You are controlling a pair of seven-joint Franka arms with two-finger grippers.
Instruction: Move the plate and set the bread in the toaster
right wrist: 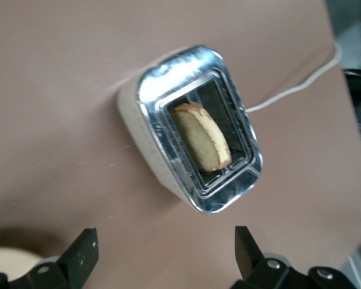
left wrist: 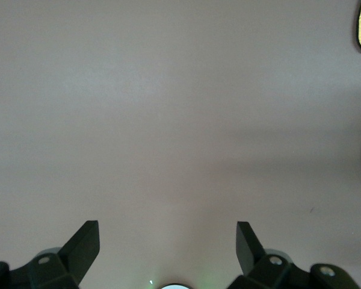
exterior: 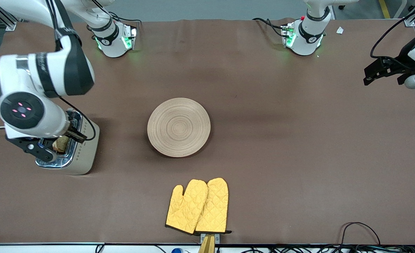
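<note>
Two arms stand at the brown worktop (exterior: pixel 263 105), and only one of them is over anything. The right end effector (exterior: pixel 54 146) hangs above the toaster (exterior: pixel 83 154), which sits toward the right arm's end of the worktop. Its fingers (right wrist: pixel 84 256) are spread wide and hold nothing. From the right wrist view the toaster (right wrist: pixel 168 168) shows its shiny chrome top and cream side, with a white cord (right wrist: pixel 295 90) trailing off from one end. The bread (right wrist: pixel 201 143) stands on edge inside the slot opening, tilted, its tan face and darker crust poking up above the chrome. In the front view only a bit of the bread (exterior: pixel 60 143) peeks out between the arm and the toaster's top.

The plate (exterior: pixel 178 127) lies flat near the middle of the worktop, bare, its ring grooves plain to see, well apart from the toaster. A pair of yellow oven mitts (exterior: pixel 197 206) lies nearer to the front camera than the plate, one partly overlapping the other, close to the worktop's edge.

The left arm waits off at its own end, raised, with the left end effector (exterior: pixel 386 72) over bare worktop. In the left wrist view the left end effector (left wrist: pixel 168 241) has its fingers wide apart with nothing between them.
</note>
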